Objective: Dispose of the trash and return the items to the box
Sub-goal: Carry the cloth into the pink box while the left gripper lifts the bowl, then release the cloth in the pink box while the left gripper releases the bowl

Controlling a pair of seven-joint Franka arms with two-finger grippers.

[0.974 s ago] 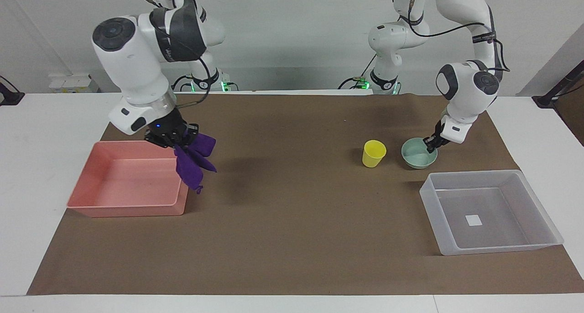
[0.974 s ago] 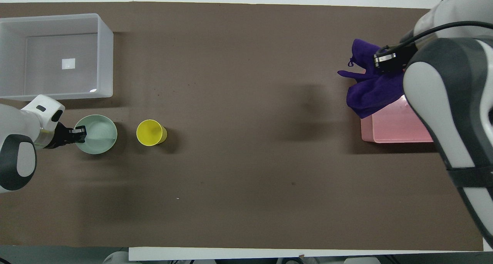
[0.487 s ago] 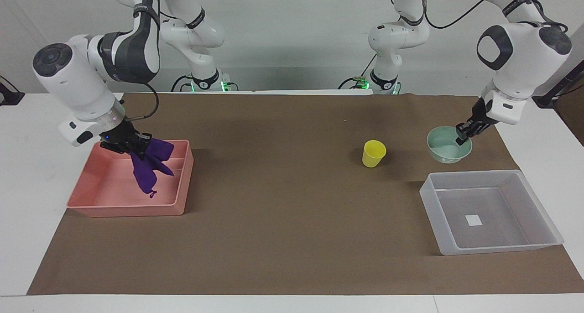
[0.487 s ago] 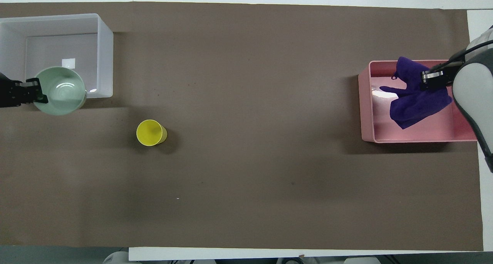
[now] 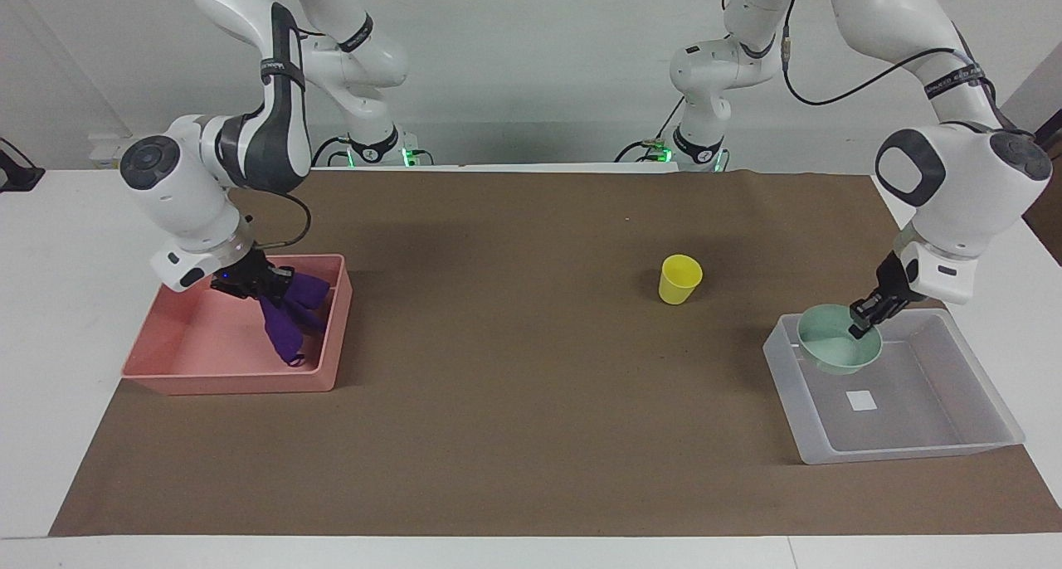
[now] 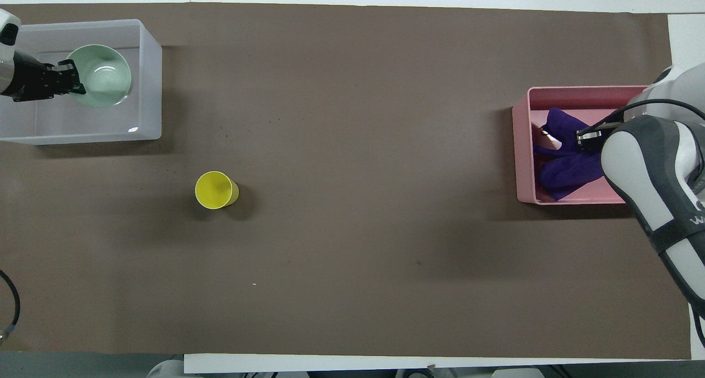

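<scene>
We see a white counter (image 5: 50, 320) with a wide brown mat (image 5: 531, 436) spread over it. At the left arm's end of the mat sits the clear-grey box (image 5: 987, 403), with a small white square mark (image 5: 861, 400) on its floor. At the right arm's end sits the pink bin (image 5: 207, 378), somewhat nearer to the robots than the box.

The left pincer (image 5: 860, 318) hangs over the box, clamped on the rim of the mint-green bowl (image 5: 834, 355). We read the bowl as tilted and inside the box's outline, at the side toward the middle of the counter; whether its base touches the floor we cannot tell.

The right pincer (image 5: 249, 285) is over the pink bin, starting to open on the top of the purple rag (image 5: 290, 324). The rag droops from it into the bin, and its lower end reaches down by the wall toward the middle of the counter.

The yellow cup (image 5: 680, 279) stands upright on the mat by itself, nearer to the robots than the box and well apart from both bins, toward the left arm's half of the counter.
</scene>
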